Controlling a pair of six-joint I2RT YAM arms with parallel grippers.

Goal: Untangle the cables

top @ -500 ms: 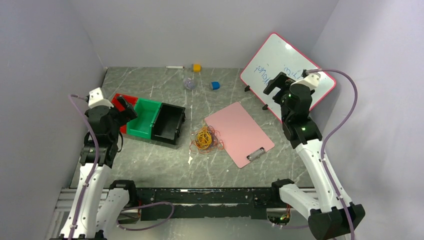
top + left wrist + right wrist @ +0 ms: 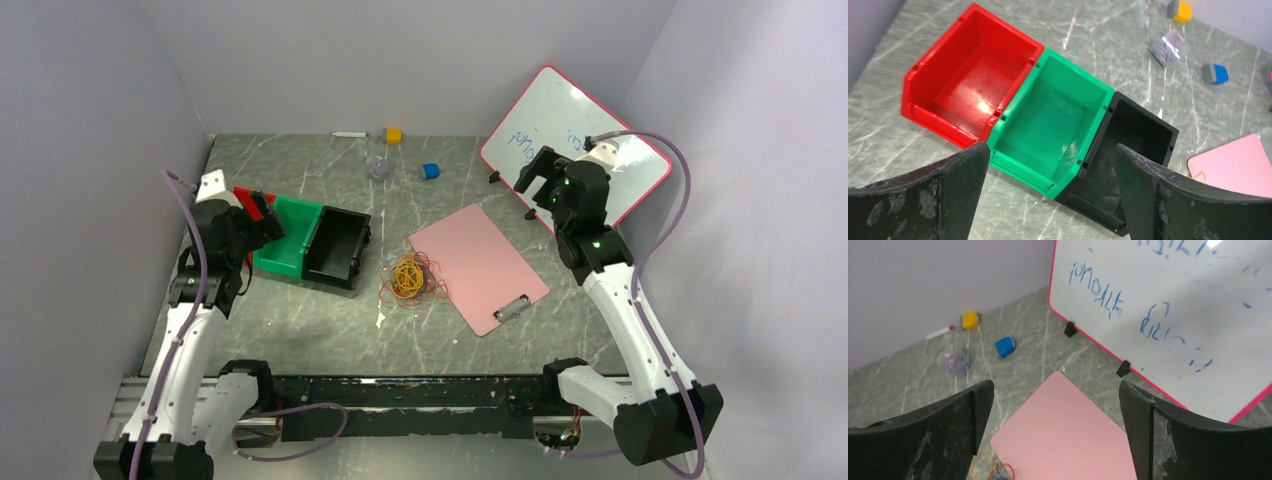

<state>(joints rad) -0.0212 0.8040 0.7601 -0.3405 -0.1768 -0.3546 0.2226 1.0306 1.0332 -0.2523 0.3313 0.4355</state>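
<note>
Top external view puts the cables [image 2: 408,277] knotted mid-table, the pink clipboard [image 2: 478,266] at their 3 o'clock, with left gripper [image 2: 262,217] and right gripper [image 2: 539,177] gaping and empty; pinching the dense core could tighten the knot.

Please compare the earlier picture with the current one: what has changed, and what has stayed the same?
The left arm leaned a little forward and rightward, its left claw hanging above the bins. The right claw moved slightly left, before the whiteboard. Both are open and empty; nothing was grasped or released. The cables, pink clipboard and bins stayed in place.
</note>
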